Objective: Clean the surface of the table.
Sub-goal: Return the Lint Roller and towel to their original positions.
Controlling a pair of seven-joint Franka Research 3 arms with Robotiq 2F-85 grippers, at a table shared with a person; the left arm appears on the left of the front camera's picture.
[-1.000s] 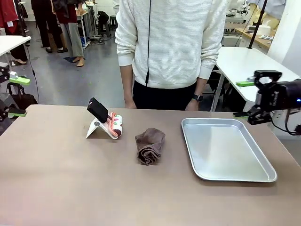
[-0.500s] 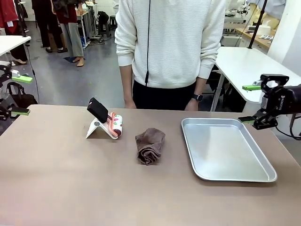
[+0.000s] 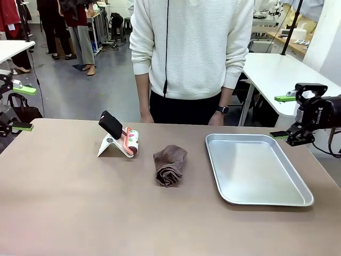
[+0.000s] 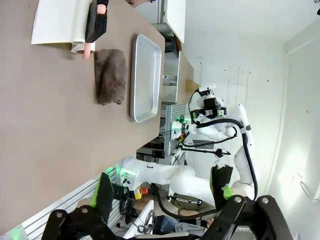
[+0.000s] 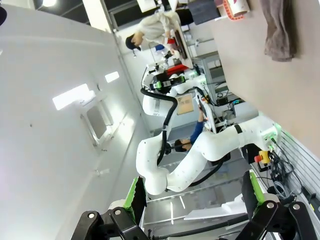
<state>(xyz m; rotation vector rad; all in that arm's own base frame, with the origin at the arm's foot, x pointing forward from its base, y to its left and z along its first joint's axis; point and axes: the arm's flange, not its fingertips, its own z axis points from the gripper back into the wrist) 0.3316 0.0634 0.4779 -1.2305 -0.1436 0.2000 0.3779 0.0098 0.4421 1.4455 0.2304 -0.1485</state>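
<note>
Right claw [image 3: 288, 116] sits at the right edge of the front frame, beyond the tray's far right corner, jaws spread wide and holding nothing. Left claw [image 3: 17, 108] is at the left edge of the frame, off the desk's far left corner, likewise spread and empty; I see its green pads [image 4: 104, 190] apart along the bottom of the left wrist frame.

The desk [image 3: 80, 202] fills the lower half of the front frame, a tan matte top, rigid and fixed; my judgement is that nothing about it needs gripping, only wiping.

The thing to take hold of is the brown cloth [image 3: 170, 164], crumpled in the centre of the frame, between the lint roller and the tray. I judge it soft, light and limp: it should bunch under the pads, so I would pinch the raised fold at its top rather than a flat edge.

Count:
- one brown cloth
- one metal tray [image 3: 256, 169], right of centre, nothing in it; stiff, probably slippery on its rim
- one lint roller [image 3: 126, 140] with a black handle, resting on a white stand, left of centre
- one person [image 3: 192, 53] standing at the far side, hands down
</note>
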